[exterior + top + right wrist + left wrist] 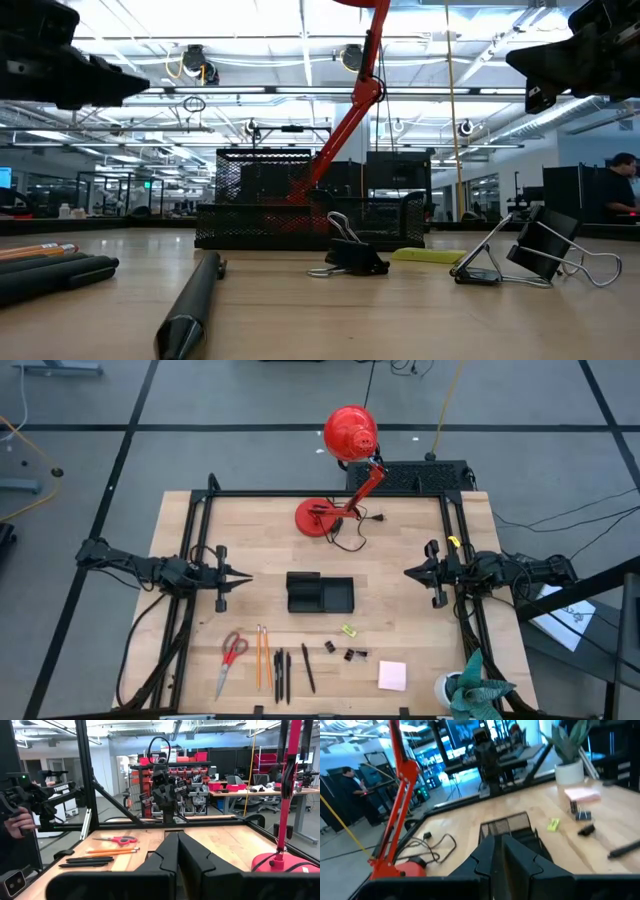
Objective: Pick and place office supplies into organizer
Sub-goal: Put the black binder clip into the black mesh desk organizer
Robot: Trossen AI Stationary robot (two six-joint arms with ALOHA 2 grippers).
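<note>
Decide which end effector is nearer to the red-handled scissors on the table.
Left. The left end effector hangs well above the table beside the organizer, close to the red-handled scissors lying near the front edge. The right end effector sits across the table, well beyond the organizer.

A red desk lamp (340,470) stands at the upper middle of the frame on the wooden surface (250,530), its round base (318,518) on the wood and its shade (350,432) reaching past the far edge. A black cord (352,540) curls just beside the base. A potted plant (468,688) sits in the lower right corner. A person (618,190) shows at the right edge of the low view, in the room beyond.
</note>
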